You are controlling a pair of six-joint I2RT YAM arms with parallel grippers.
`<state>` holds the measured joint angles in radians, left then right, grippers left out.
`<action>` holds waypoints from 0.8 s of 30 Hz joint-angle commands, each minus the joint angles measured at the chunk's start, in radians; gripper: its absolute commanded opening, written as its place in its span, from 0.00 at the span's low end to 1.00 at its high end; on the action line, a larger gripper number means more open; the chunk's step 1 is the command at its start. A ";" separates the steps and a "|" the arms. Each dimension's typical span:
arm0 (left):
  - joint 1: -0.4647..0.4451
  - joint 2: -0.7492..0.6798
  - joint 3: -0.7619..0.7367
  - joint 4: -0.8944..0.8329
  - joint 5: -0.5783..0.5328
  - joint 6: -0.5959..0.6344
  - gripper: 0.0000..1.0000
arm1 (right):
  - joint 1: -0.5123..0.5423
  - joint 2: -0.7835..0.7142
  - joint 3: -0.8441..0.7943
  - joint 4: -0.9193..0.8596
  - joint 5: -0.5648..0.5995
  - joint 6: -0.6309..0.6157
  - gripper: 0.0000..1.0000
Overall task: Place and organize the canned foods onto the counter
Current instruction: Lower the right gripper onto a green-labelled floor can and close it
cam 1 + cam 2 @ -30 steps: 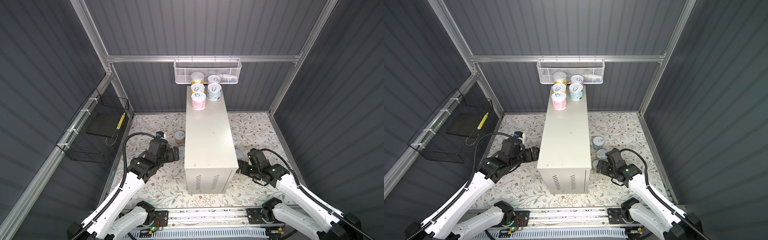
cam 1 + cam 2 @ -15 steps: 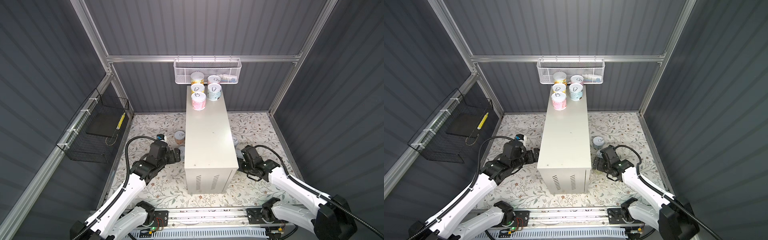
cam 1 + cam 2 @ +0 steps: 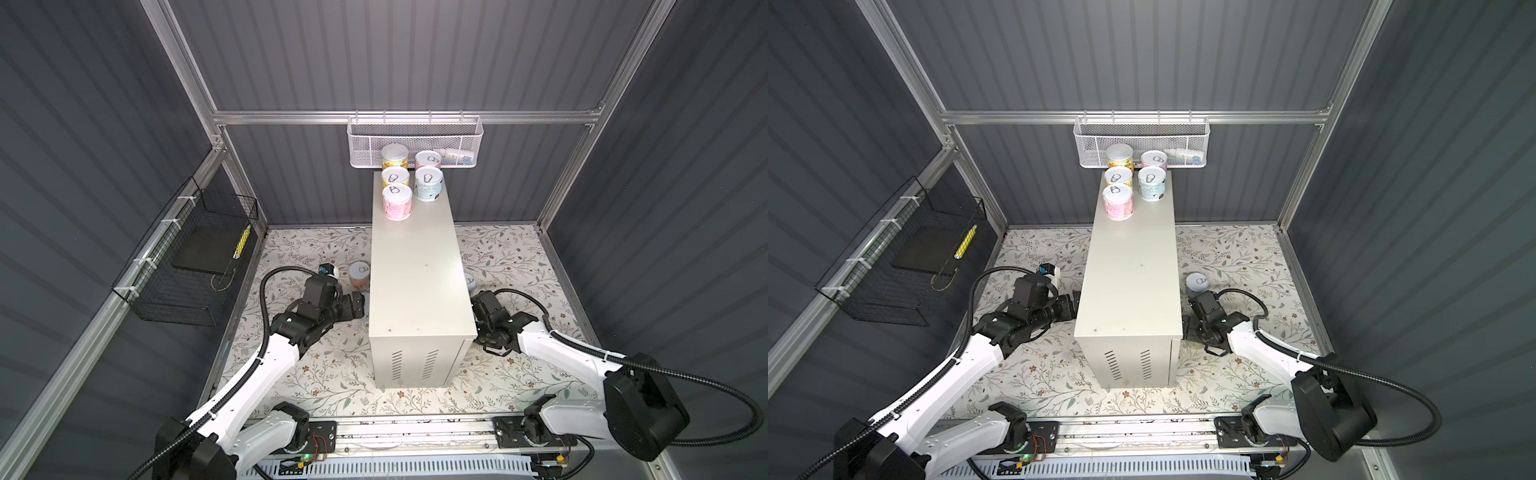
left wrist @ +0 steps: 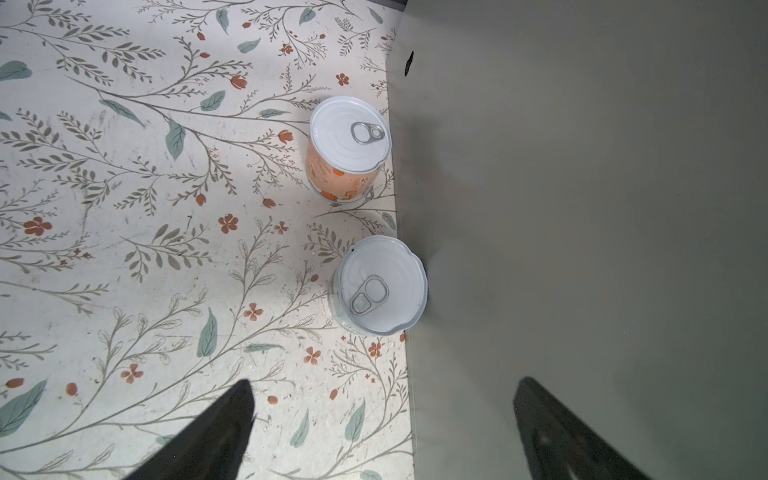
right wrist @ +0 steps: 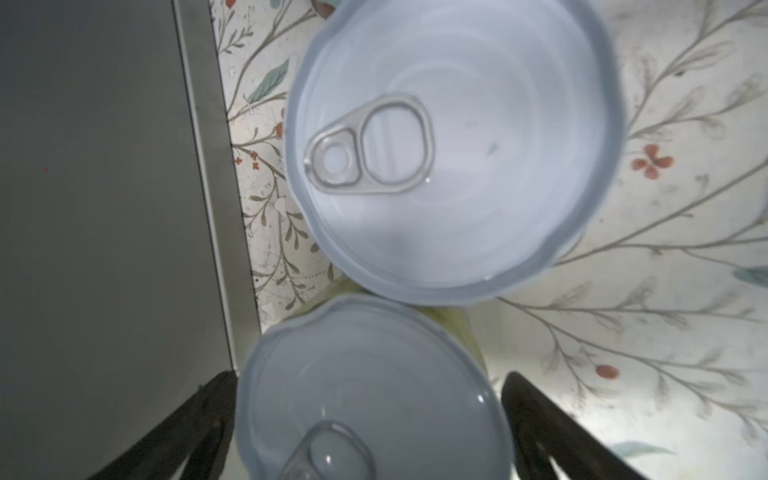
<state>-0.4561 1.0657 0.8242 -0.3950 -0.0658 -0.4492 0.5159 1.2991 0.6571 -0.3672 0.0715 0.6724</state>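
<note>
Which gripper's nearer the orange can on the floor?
Left. The left gripper is near the orange can, same side of the counter; the right gripper is across it, over another can.

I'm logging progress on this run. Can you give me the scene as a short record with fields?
Counter: upright, centre of floor
On counter: five cans, grouped at far end
Floor, left of counter: orange can, second can, both upright
Floor, right of counter: far can, middle can, near can, all upright
Left end effector: open, empty, second can ahead of it
Right end effector: open, astride near can; contact unclear
Left to place: at least five cans
</note>
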 commanded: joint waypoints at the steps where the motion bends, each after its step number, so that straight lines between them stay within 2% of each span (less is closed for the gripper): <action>1: 0.009 0.013 0.043 0.027 0.027 0.024 0.98 | 0.007 0.019 0.006 0.030 0.019 -0.001 0.97; 17: 0.011 0.019 0.047 0.037 0.028 0.034 0.98 | 0.041 0.119 0.027 0.010 0.084 -0.010 0.89; 21: 0.013 0.025 0.054 0.024 0.038 0.037 0.98 | 0.055 0.124 0.009 0.022 0.084 0.002 0.83; 24: 0.013 0.030 0.059 0.015 0.032 0.043 0.98 | 0.064 0.129 -0.005 0.033 0.079 0.012 0.74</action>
<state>-0.4496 1.0889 0.8467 -0.3656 -0.0471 -0.4301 0.5686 1.4155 0.6624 -0.3321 0.1581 0.6716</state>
